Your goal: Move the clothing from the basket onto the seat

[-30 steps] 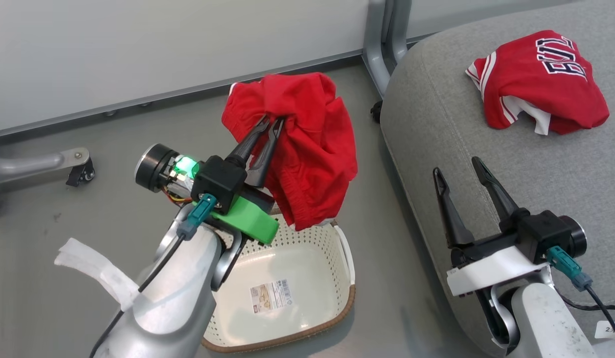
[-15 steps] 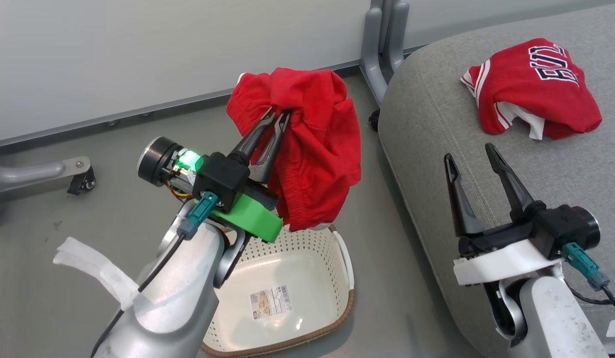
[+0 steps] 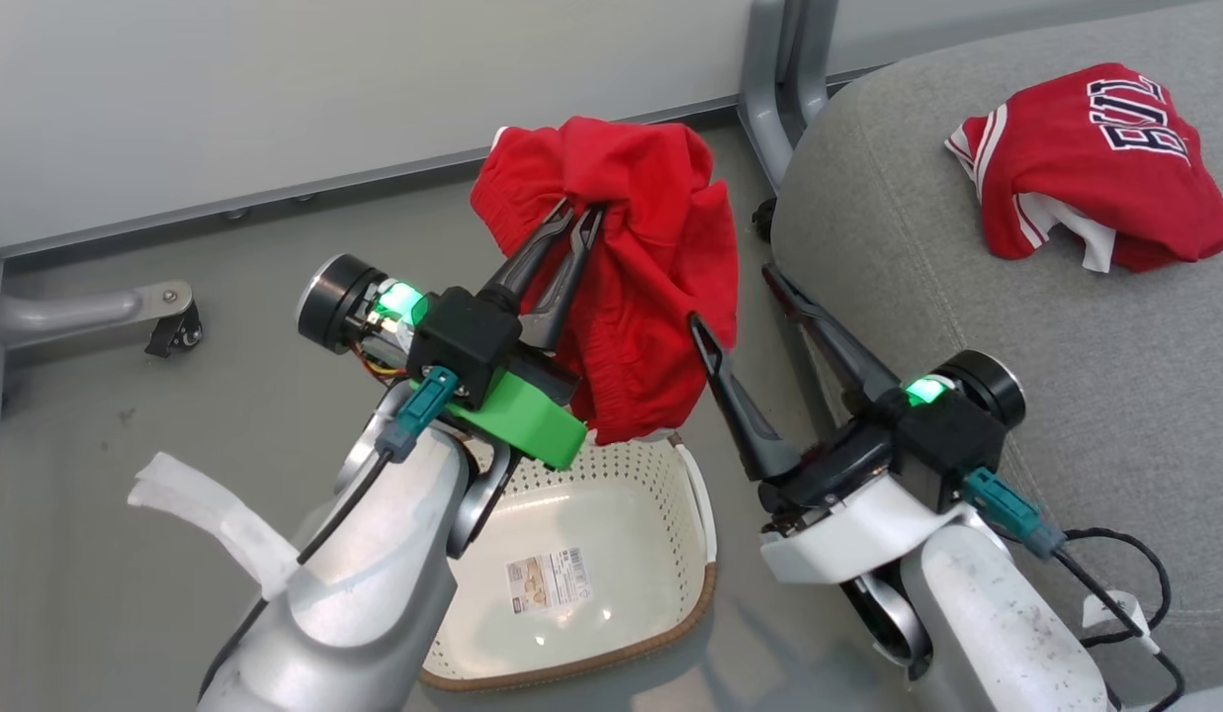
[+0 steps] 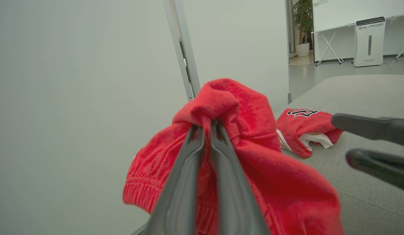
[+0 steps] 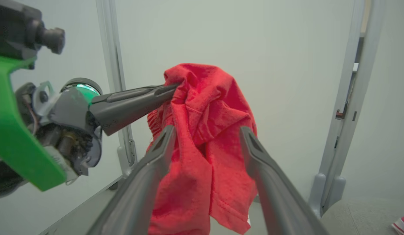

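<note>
Hanging limp, seemingly light red cloth shorts (image 3: 651, 178) were pinched at bunched fold by left gripper (image 3: 582, 210) jaws; right gripper (image 3: 734, 295) jaws gaped.

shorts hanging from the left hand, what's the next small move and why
Probably close the right hand on the shorts. The left hand is shut on them above the basket, and the open right hand's fingers appear to straddle their hanging folds, so a second grip would steady them for the carry to the seat.
</note>
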Motion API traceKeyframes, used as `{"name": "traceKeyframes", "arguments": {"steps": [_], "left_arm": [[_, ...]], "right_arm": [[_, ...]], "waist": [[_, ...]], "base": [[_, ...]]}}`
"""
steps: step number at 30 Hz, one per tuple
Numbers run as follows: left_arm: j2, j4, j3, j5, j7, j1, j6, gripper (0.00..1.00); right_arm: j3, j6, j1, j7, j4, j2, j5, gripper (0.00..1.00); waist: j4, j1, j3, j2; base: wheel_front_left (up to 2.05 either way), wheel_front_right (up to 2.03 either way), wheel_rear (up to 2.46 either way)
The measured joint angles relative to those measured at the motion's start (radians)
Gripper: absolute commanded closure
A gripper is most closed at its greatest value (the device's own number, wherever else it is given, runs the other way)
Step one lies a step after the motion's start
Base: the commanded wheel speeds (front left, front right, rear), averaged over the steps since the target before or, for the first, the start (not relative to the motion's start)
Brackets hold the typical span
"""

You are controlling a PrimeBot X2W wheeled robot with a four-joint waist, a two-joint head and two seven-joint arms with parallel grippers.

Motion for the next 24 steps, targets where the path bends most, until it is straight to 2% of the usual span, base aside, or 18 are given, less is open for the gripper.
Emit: {"name": "traceKeyframes", "arguments": {"steps": [10, 12, 20, 21, 22, 23, 24], "left_arm": [[-0.029, -0.03, -0.052, 0.0, 0.0, -0.021, -0.001, 1.0], [-0.035, -0.044, -0.074, -0.001, 0.0, -0.022, 0.002, 1.0], [-0.039, -0.06, -0.121, -0.018, 0.0, -0.021, 0.014, 1.0], [-0.039, -0.062, -0.125, -0.023, 0.0, -0.021, 0.015, 1.0], [-0.039, -0.064, -0.131, -0.026, 0.0, -0.02, 0.016, 1.0], [-0.039, -0.067, -0.137, -0.031, 0.0, -0.02, 0.019, 1.0], [-0.039, -0.07, -0.142, -0.035, 0.0, -0.02, 0.021, 1.0]], "right_arm": [[0.064, 0.0, -0.099, 0.0, 0.174, 0.003, 0.008, 0.0], [0.071, 0.0, -0.137, 0.0, 0.246, 0.004, 0.012, 0.0], [0.112, 0.0, -0.187, 0.0, 0.302, 0.005, 0.1, 0.0], [0.112, 0.0, -0.188, 0.0, 0.305, 0.005, 0.113, 0.13], [0.112, 0.0, -0.19, 0.0, 0.31, 0.005, 0.123, 0.58], [0.112, 0.0, -0.192, 0.0, 0.314, 0.005, 0.133, 0.58], [0.112, 0.0, -0.194, 0.0, 0.32, 0.005, 0.141, 1.0]], "waist": [[0.035, 0.0, 0.043, 0.0], [0.047, 0.0, 0.058, 0.0], [0.073, 0.0, 0.076, 0.0], [0.075, 0.0001, 0.076, 0.0], [0.078, 0.0, 0.077, 0.0], [0.08, 0.0, 0.077, 0.0], [0.082, 0.0, 0.076, 0.0]], "base": [[0.0, 0.0, 0.0], [0.0, 0.0, 0.0], [0.0, 0.0, 0.0], [0.0, 0.0, 0.0], [0.0, 0.0, 0.0], [0.0, 0.0, 0.0], [0.0, 0.0, 0.0]]}}
